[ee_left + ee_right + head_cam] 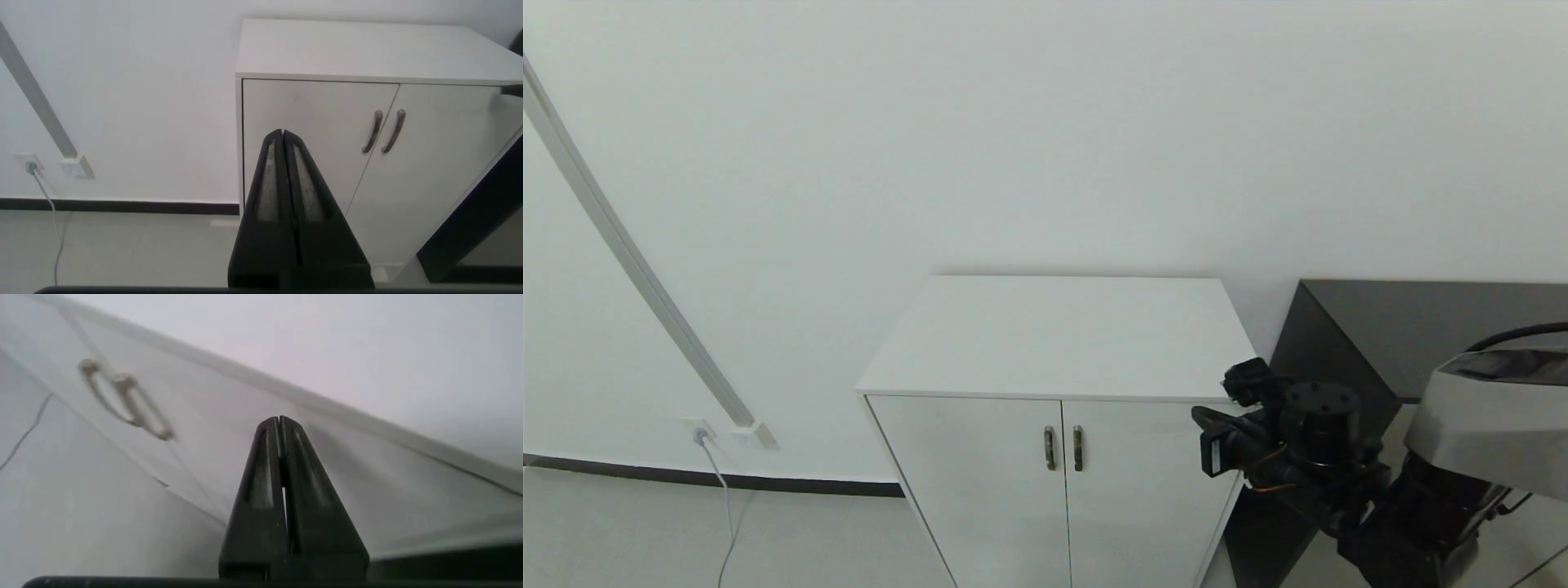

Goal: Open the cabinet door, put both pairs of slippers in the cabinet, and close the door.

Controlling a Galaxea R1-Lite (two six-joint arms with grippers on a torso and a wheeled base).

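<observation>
White laminate cabinet (1054, 335) is standing against the pale wall, its flat top bare. Both doors, left door (980, 490) and right door (1143, 490), are sitting shut and flush with each other. Two upright metal handles (1049, 447) (1078, 447) are flanking the centre seam of the cabinet, one on each door, just beside one another.

Left tool (282, 135): black fingers are pressing together with no gap, facing the cabinet's left door from in front and standing apart from it, holding nothing.

Right tool (280, 425): fingers are likewise lying closed against each other, empty, pointing at the cabinet front short of the handles. The right arm's wrist is hanging just beside the cabinet's right front corner.

Dark grey unit (1421, 327) is standing against the same wall, just to the right of the cabinet.

Wall socket (697, 428) is sitting low on the wall, well to the left of the cabinet, with a grey cable (723, 506) trailing from it down to the floor (645, 531).

Grey conduit strip (629, 253) is running up the wall on a slant from near the socket, farther left of the cabinet.

Dark baseboard (727, 479) is running along the wall foot up to the cabinet's left side.
</observation>
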